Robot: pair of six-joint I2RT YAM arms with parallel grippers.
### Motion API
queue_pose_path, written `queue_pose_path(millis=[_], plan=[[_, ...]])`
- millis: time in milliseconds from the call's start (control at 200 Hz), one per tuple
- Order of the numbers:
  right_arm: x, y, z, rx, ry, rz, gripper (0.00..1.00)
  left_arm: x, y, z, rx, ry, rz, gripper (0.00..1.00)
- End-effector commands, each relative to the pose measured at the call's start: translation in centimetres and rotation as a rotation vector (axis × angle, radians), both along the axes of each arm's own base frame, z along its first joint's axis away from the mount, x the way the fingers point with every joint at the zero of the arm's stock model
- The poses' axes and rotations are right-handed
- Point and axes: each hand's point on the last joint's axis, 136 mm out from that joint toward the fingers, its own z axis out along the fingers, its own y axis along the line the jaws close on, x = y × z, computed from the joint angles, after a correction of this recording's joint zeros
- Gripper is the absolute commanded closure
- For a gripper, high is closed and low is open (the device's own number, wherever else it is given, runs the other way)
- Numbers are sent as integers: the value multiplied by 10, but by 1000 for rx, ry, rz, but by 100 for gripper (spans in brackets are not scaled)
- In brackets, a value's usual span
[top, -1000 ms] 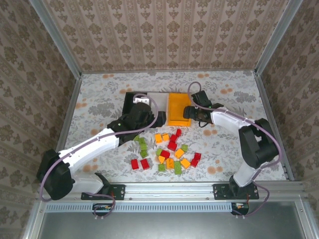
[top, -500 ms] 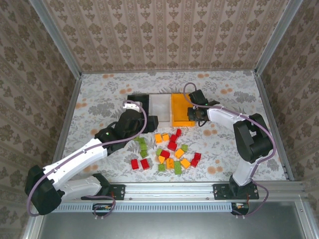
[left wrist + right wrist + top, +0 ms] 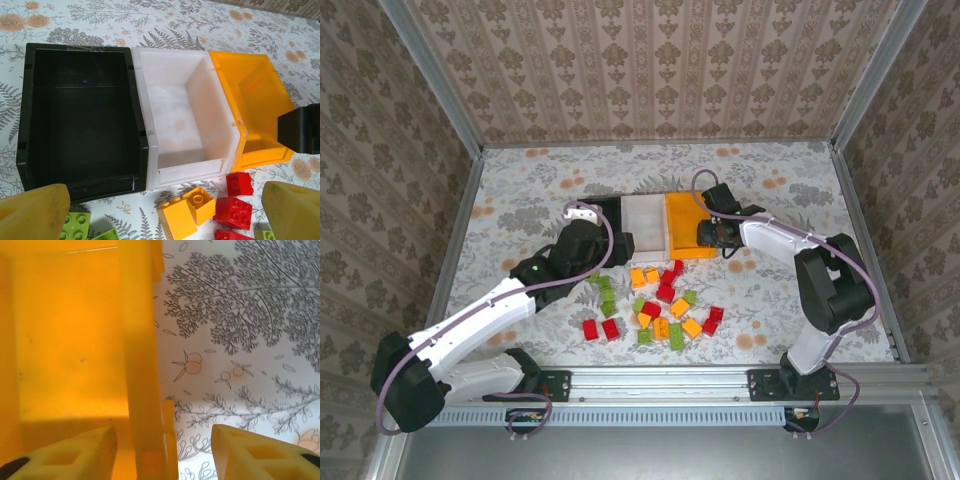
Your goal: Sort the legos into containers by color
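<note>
Three bins stand in a row in the overhead view, black (image 3: 613, 215), white (image 3: 645, 222) and orange (image 3: 680, 220), on the floral surface (image 3: 520, 190). The legos (image 3: 665, 295) lie scattered just nearer the arm bases. The left arm (image 3: 490, 305) stretches long and low from its base, its wrist at the black bin. The right arm (image 3: 780, 240) folds at the elbow and turns inward, its wrist at the orange bin's right wall.

From the left wrist, the black and white bins are empty, and so is what shows of the orange one. Red, orange-yellow and green bricks sit just below their near walls. The left fingers (image 3: 35, 212) are spread wide at the lower corners with nothing held between them, hovering above those nearest bricks.

From the right wrist, the right fingers (image 3: 65, 455) straddle the orange bin's right wall, one inside the bin and one over the surface outside. They stand apart, with a clear gap on the outer side, so the wall is not pinched.

I judge that the sorting proper has not yet begun, and the step in hand looks like setting the orange bin in place. Next, the right arm needs to lift clear of the wall without dragging the bin. The left arm needs to come down on one brick, fingers lined up across its sides and clear of its neighbours.
</note>
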Motion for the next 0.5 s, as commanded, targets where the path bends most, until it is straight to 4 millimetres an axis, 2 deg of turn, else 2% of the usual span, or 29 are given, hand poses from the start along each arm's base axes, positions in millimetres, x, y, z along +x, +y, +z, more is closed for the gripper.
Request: queue_pose_path(millis=[0, 80, 160, 230, 250, 365, 495], plan=[[-9, -3, 22, 16, -44, -45, 35, -1, 5, -3, 3, 5, 7, 0], [-23, -5, 30, 32, -58, -77, 29, -1, 8, -1, -2, 3, 13, 0], [-48, -10, 31, 47, -42, -114, 26, -1, 11, -2, -5, 4, 20, 0], [-76, -15, 21, 59, 7, -140, 25, -2, 15, -6, -8, 8, 33, 0], [-83, -16, 26, 74, -1, -143, 25, -2, 16, -6, -11, 5, 33, 0], [-129, -24, 14, 51, 90, -152, 23, -4, 19, -13, -22, 9, 40, 0], [-165, -17, 1, 76, 174, -145, 18, -6, 22, -23, -15, 28, 46, 0]])
